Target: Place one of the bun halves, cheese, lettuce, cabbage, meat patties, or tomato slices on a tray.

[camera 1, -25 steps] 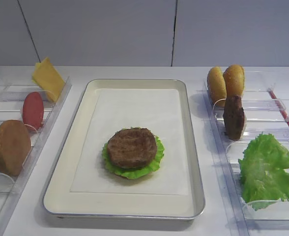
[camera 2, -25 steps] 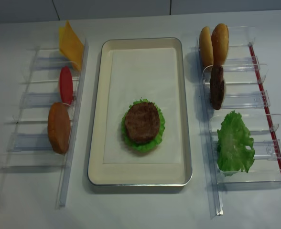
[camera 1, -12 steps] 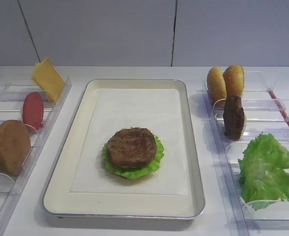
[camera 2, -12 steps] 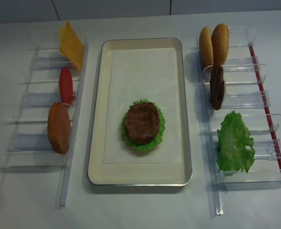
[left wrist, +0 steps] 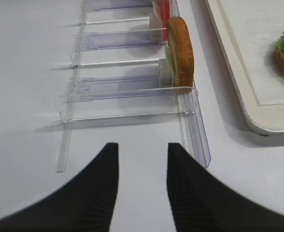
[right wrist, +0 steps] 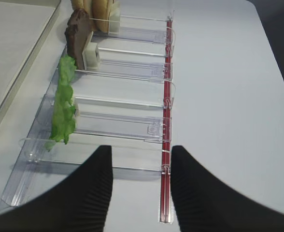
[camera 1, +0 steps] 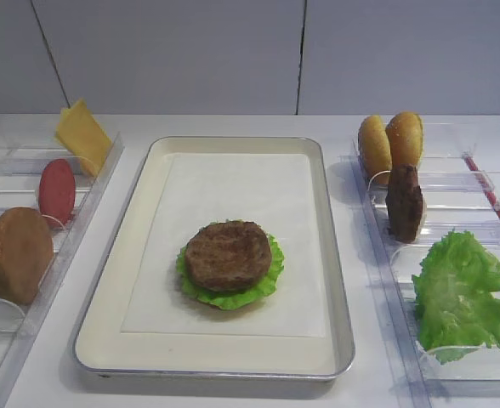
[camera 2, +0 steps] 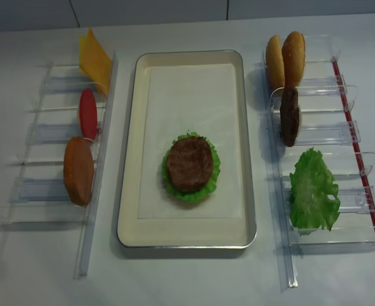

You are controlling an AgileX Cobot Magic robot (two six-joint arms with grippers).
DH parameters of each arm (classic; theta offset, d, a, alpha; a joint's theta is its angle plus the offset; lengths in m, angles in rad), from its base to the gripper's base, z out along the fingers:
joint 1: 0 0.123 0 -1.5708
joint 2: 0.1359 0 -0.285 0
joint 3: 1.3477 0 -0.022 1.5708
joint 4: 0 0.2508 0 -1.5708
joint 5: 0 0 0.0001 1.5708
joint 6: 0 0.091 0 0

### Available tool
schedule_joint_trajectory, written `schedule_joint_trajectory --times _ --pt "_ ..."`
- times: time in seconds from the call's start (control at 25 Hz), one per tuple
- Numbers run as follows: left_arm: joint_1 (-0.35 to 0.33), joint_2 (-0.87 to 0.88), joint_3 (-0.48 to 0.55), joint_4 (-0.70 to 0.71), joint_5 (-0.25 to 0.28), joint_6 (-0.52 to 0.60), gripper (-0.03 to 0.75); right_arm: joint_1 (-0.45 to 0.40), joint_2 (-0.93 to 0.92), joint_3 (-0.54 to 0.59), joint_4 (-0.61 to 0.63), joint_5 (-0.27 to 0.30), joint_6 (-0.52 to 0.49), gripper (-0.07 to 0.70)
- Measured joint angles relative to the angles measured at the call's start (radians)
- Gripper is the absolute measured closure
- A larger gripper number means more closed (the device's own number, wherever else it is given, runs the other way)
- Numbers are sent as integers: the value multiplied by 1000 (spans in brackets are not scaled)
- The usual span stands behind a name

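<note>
The tray [camera 1: 335, 255] [camera 2: 127, 191] holds a meat patty [camera 1: 228, 253] [camera 2: 189, 163] on lettuce [camera 1: 271, 276]. In the left rack stand the cheese [camera 1: 83, 136], a tomato slice [camera 1: 56, 190] and a bun half [camera 1: 16, 254] [left wrist: 180, 50]. The right rack carries two bun halves [camera 1: 390, 143], a second patty [camera 1: 405, 202] [right wrist: 78, 33] and more lettuce [camera 1: 464, 293] [right wrist: 64, 104]. My left gripper [left wrist: 143, 145] hangs open over bare table, short of the left rack. My right gripper [right wrist: 142, 149] is open too, empty, at the near end of the right rack.
Clear plastic racks [camera 2: 47, 134] [camera 2: 340, 134] flank the tray on both sides. A red strip [right wrist: 167, 96] runs along the right rack's outer edge. The white table's right edge [right wrist: 277, 63] shows in the right wrist view.
</note>
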Motion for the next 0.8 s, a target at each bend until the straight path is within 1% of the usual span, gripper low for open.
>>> schedule_joint_trajectory --times 0.8 --pt "0 0 0 0 0 0 483 0 0 0 0 0 0 325"
